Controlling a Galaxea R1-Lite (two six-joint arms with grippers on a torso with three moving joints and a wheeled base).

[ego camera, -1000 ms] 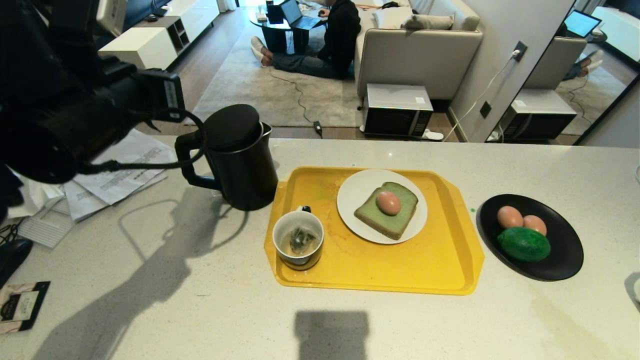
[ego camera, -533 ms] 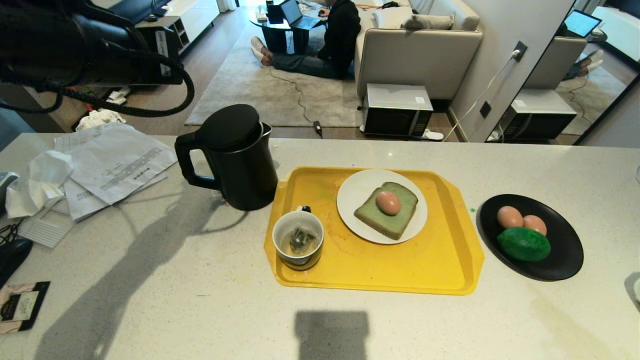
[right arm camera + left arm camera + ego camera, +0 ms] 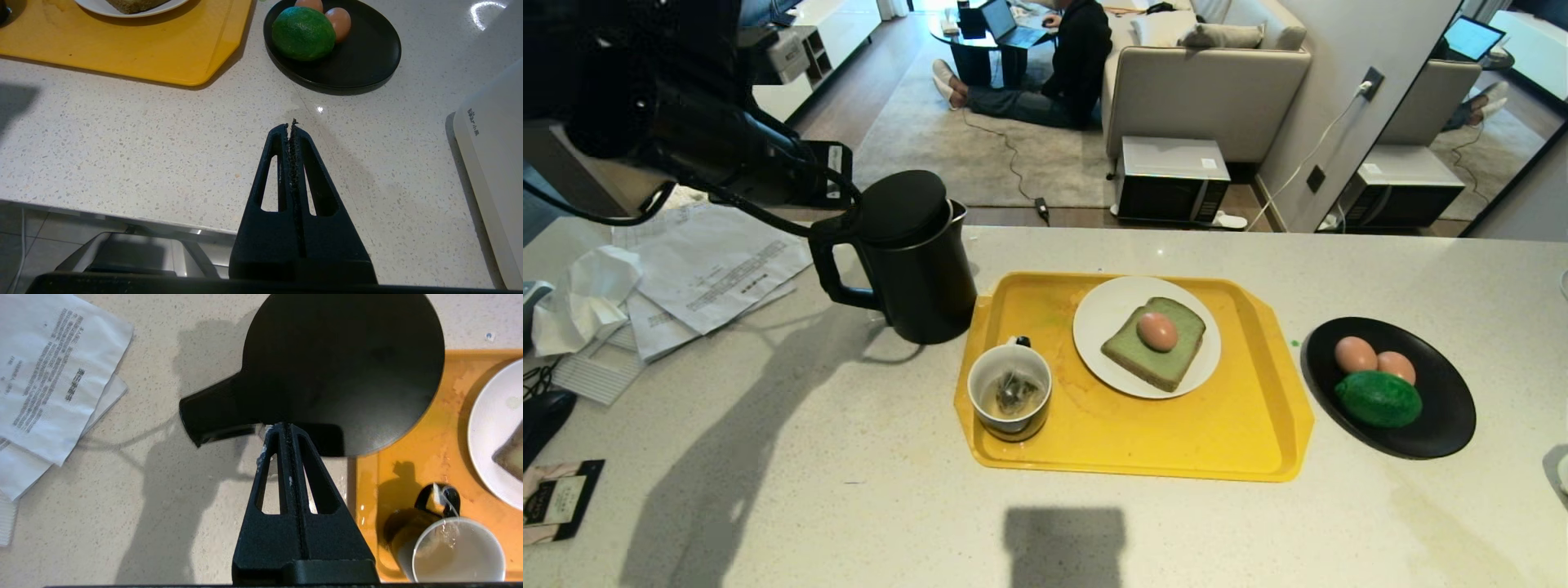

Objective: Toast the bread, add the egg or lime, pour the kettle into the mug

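The kettle (image 3: pixel 913 255) was matte black, the tray (image 3: pixel 1241 425) yellow, the bread (image 3: pixel 1168 359) pale green with a brown crust, the egg (image 3: pixel 1157 331) pinkish-brown, the lime (image 3: pixel 1378 398) bright green, and the counter (image 3: pixel 849 506) pale and speckled.

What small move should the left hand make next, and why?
Probably keep the left hand shut and lower it onto the kettle lid to press it. It hangs shut above the kettle, holding nothing, and the mug with its tea bag already holds brownish liquid.
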